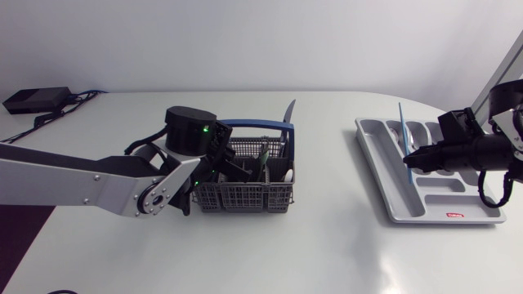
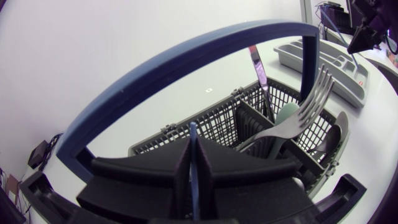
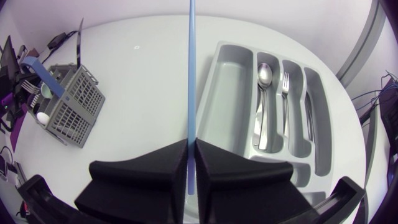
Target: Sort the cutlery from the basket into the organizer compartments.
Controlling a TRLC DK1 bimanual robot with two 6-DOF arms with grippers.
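Several pieces (image 3: pixel 264 74) lie in the organizer (image 3: pixel 231 93); right gripper (image 3: pixel 191 144) clamps a blue utensil (image 3: pixel 190 74), left gripper (image 2: pixel 194 146) nips a blue handle (image 2: pixel 193 130) inside the basket (image 2: pixel 211 121).

R gripper (image 3: pixel 191 163) clamps thin blue utensil (image 3: pixel 190 68), edge-on, sticking out ahead. Grey organizer (image 3: pixel 229 93) on one side w/ spoon (image 3: pixel 264 76) & fork (image 3: pixel 285 87) in adjacent slots; basket (image 3: pixel 74 107) on the other, well apart.
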